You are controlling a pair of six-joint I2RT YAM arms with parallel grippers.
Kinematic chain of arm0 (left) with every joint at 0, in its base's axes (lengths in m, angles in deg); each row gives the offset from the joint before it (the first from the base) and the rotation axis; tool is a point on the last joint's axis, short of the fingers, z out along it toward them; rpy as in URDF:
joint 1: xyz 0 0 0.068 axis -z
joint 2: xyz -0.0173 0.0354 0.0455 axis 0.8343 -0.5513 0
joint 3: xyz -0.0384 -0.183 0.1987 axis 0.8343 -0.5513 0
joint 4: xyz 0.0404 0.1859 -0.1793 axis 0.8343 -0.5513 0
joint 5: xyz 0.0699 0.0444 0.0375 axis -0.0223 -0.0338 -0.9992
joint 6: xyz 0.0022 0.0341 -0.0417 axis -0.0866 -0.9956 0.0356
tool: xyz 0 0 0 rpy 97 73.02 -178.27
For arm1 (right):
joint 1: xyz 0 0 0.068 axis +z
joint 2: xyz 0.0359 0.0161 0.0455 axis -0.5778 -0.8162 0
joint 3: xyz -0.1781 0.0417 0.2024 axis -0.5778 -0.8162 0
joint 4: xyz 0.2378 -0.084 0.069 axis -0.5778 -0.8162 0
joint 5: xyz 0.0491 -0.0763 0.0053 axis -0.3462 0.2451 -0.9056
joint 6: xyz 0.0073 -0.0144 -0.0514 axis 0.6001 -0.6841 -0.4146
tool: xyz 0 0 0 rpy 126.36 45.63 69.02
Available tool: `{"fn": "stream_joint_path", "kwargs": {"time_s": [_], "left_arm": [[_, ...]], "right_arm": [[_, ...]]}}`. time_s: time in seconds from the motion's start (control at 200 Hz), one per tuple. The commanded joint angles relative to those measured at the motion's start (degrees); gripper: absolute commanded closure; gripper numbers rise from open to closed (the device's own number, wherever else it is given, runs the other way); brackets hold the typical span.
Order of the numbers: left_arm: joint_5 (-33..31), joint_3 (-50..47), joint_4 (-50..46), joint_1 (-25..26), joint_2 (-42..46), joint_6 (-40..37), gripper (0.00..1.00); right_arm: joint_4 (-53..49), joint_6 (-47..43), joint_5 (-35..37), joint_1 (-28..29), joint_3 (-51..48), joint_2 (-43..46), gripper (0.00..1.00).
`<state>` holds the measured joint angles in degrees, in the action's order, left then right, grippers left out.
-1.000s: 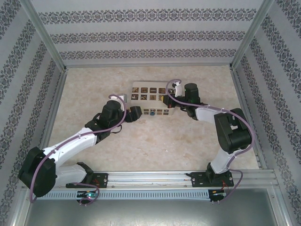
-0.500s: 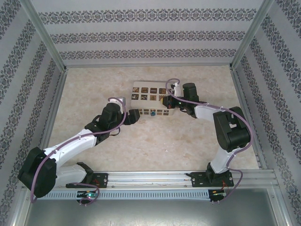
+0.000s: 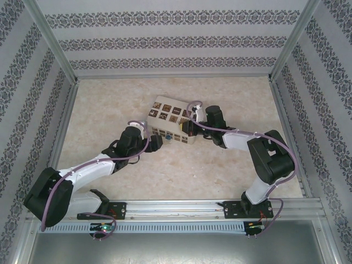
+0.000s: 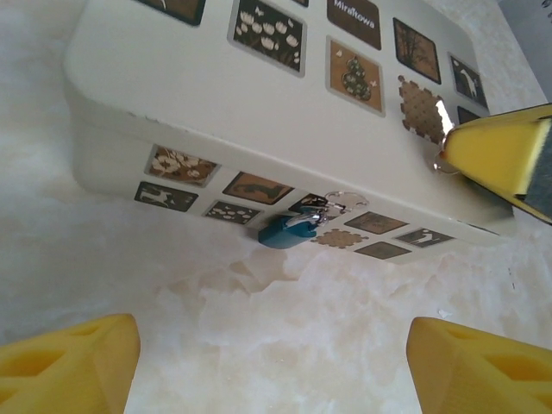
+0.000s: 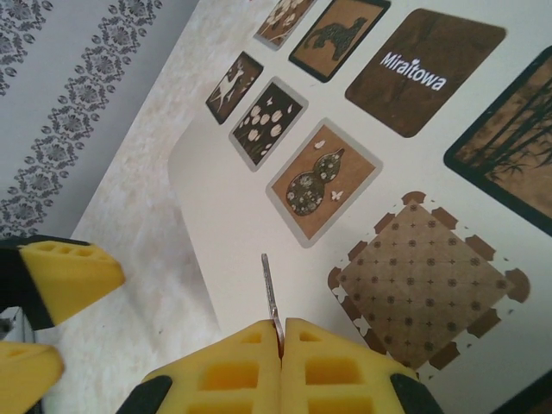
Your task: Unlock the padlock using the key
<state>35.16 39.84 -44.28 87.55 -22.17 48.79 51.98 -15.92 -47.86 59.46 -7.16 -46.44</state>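
- The box (image 3: 169, 120) has swung round; its padlock (image 4: 285, 231) now faces the left tool (image 4: 274, 358), which is spread open near it
- The right tool (image 5: 280, 341) pinches the key (image 5: 270, 293) above the box; insertion is not yet begun

The right gripper (image 5: 281, 332) has its yellow jaws pressed together on a thin metal key (image 5: 269, 289), whose blade sticks out over the lid of the cream patterned box (image 5: 226, 200).

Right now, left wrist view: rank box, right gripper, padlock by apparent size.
1. patterned box
2. right gripper, shut on the key, cropped by the frame edge
3. padlock, blue, by far the smallest
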Motion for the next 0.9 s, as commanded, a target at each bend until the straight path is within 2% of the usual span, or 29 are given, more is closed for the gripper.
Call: {"fn": "stream_joint_path", "kwargs": {"time_s": [0.0,0.27,0.58,0.894], "left_arm": [[2.04,-1.84,7.18,-0.59,-0.87,-2.86,0.17],[7.98,-3.19,13.56,-1.90,-4.95,-6.47,0.15],[15.87,0.23,17.72,-3.82,-15.17,-8.41,0.15],[17.93,5.07,21.58,-4.37,-25.59,-9.77,0.18]], "right_arm": [[-9.15,1.46,1.39,0.72,-1.88,0.86,1.00],[-13.05,-0.01,2.58,0.80,3.92,5.02,1.00],[-12.71,-0.45,4.32,2.46,8.79,0.58,1.00],[-13.89,-1.82,4.78,2.73,11.46,-3.12,1.00]]}}
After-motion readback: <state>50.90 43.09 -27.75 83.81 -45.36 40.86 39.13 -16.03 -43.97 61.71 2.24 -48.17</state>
